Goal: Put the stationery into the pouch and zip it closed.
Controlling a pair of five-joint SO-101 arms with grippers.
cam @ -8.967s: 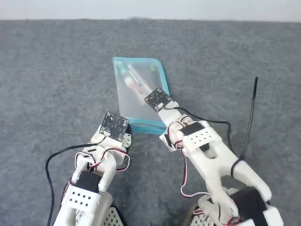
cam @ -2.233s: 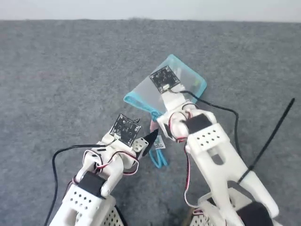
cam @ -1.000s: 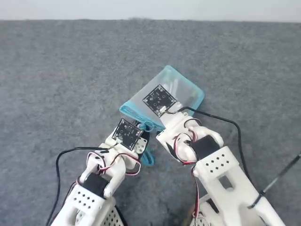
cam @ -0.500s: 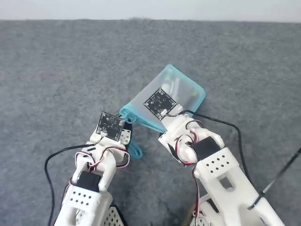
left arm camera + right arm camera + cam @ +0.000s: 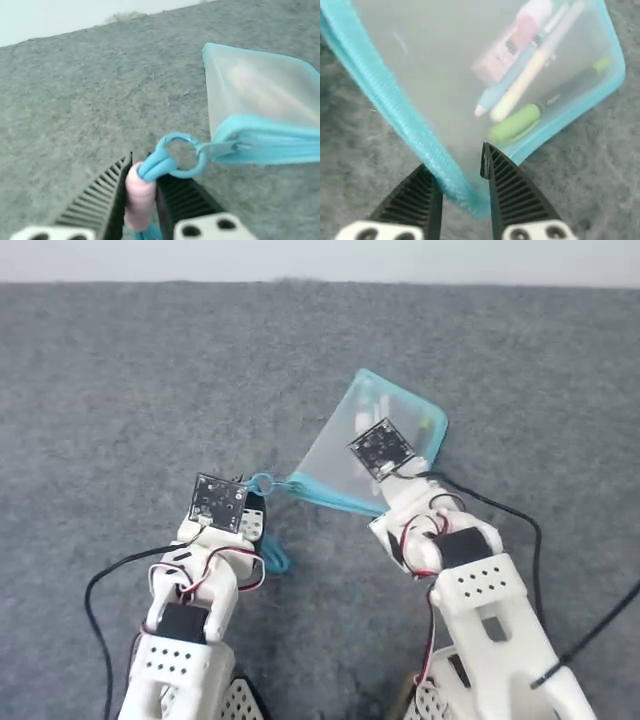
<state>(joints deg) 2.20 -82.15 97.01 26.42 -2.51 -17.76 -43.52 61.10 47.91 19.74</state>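
The left gripper (image 5: 141, 171) clamps the pull strap (image 5: 152, 167) tight; the zip ring (image 5: 173, 136) sits just past its fingertips (image 5: 172, 187). A skewed tug could slip the strap. Farther off, the right gripper (image 5: 460, 176) pinches the pouch (image 5: 430, 70) corner between 2 fingers, with the stationery (image 5: 530, 90) beyond them; a loose pinch would let the pouch drag.

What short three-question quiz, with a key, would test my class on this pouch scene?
1. True or false: the stationery is inside the pouch.
2. What does the left gripper grip? A) the blue cord on the zip's ring; B) a pen; C) nothing.
3. Fill the gap: the right gripper clamps the pouch at one ____ of its zip edge.
Key: 1 true; 2 A; 3 corner.
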